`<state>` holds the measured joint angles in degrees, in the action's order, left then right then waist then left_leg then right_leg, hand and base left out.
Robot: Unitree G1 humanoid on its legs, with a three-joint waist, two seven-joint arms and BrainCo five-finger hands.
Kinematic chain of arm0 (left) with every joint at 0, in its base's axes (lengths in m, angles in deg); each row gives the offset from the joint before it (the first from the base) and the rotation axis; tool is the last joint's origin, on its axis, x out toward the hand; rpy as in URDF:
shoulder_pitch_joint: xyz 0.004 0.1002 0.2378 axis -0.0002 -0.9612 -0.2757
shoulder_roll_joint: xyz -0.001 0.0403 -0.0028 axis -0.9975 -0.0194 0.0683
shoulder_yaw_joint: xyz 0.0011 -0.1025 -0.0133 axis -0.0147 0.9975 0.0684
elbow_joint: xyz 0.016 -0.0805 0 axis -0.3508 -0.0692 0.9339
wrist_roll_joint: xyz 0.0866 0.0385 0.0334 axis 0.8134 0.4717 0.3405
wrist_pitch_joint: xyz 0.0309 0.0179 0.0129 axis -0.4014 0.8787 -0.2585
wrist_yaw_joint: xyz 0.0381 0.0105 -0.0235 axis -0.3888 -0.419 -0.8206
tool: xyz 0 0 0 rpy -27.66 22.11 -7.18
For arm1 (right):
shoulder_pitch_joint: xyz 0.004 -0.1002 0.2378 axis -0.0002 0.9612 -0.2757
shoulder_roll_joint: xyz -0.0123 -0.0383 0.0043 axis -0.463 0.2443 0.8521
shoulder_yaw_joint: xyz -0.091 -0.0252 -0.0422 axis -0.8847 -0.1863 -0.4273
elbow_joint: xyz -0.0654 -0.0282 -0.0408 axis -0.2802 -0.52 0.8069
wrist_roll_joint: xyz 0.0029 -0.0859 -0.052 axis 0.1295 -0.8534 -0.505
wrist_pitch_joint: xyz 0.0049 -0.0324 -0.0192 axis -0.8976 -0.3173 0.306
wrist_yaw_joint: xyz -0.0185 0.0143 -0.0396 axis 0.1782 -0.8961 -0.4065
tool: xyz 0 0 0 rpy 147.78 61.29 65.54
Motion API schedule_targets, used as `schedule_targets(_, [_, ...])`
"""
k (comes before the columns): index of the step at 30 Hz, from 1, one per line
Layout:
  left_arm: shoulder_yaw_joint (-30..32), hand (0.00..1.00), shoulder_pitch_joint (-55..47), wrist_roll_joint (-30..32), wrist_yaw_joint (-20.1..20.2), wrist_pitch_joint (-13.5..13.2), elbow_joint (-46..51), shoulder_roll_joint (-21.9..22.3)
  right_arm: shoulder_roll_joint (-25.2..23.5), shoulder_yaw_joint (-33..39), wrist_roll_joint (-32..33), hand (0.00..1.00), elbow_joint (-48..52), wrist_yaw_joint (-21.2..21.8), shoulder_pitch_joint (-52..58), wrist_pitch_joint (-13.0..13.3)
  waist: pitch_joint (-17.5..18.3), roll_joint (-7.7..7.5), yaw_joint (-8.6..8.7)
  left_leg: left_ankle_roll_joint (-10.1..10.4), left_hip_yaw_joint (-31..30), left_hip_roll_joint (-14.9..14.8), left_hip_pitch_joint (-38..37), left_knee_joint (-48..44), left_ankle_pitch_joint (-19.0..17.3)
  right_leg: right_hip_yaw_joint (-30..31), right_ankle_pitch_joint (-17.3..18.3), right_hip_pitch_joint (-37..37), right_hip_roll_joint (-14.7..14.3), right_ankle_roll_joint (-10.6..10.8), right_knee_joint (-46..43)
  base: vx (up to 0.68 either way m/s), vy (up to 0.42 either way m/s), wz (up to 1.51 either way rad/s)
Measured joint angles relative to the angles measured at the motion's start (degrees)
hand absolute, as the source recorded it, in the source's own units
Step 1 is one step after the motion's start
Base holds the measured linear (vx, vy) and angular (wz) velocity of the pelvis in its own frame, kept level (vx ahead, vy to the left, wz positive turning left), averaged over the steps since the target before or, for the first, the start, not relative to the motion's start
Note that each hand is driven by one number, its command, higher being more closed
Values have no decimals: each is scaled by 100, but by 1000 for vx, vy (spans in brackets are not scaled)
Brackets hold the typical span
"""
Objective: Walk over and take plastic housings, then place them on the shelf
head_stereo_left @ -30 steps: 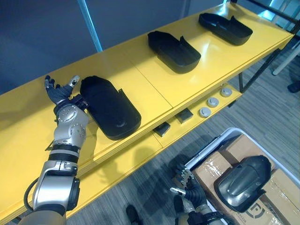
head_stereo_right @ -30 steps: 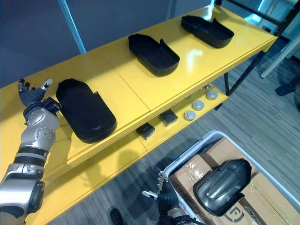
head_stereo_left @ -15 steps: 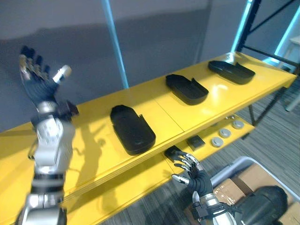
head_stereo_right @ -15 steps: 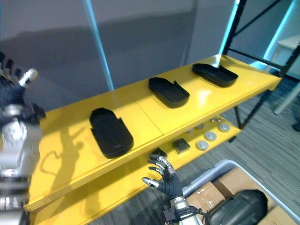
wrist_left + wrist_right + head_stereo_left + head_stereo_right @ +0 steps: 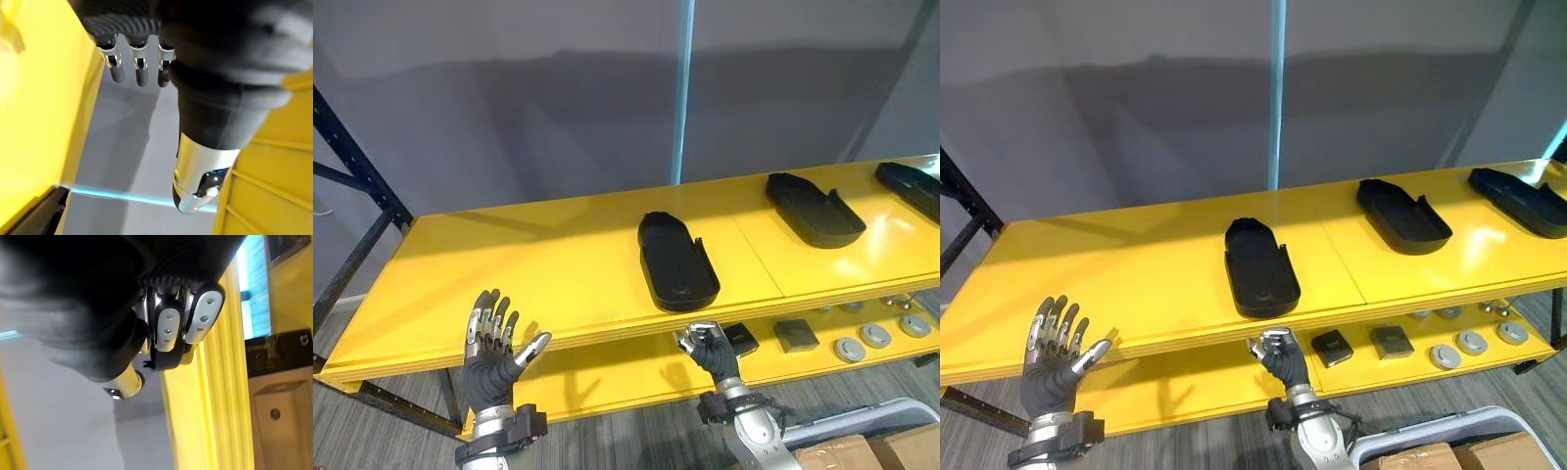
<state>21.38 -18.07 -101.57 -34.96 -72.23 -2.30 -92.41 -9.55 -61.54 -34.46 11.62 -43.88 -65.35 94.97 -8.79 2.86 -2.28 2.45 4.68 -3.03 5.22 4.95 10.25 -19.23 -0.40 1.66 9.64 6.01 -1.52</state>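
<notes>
Left eye view: three black plastic housings (image 5: 677, 262) lie on the yellow shelf (image 5: 509, 264), from centre toward two o'clock. The left hand (image 5: 494, 343) is at seven o'clock, spread and empty. The right hand (image 5: 710, 348) is at five o'clock, just under the shelf edge. Left wrist view: fingers (image 5: 138, 68) straight, holding nothing. Right wrist view: fingers (image 5: 166, 328) curled into an empty fist. A careless turn so close could knock the edge and jolt the housings.

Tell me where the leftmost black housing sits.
Left eye view: the leftmost housing lies on the yellow shelf, at its front edge, just beyond the right hand, with a second housing to its right.
</notes>
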Motion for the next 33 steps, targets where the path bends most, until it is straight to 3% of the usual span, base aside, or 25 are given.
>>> schedule_targets(10, [-9, 0, 303, -385, 70, -105, -17, 0, -196, 512, -337, 100, -674, -880, -975, 30, -441, 12, -153, -34, -182, 41, 124, 0, 67, -174, 5, -27, 18, 8, -42, -3, 7, 10])
schedule_targets(33, [173, 0, 443, -728, 384, 21, -21, 117, -59, 957, -384, 100, -1649, -309, -2490, -159, -859, -2, -171, -57, -341, 114, 150, 20, 125, -314, 35, -29, 108, 3, -185, -6, 3, 3])
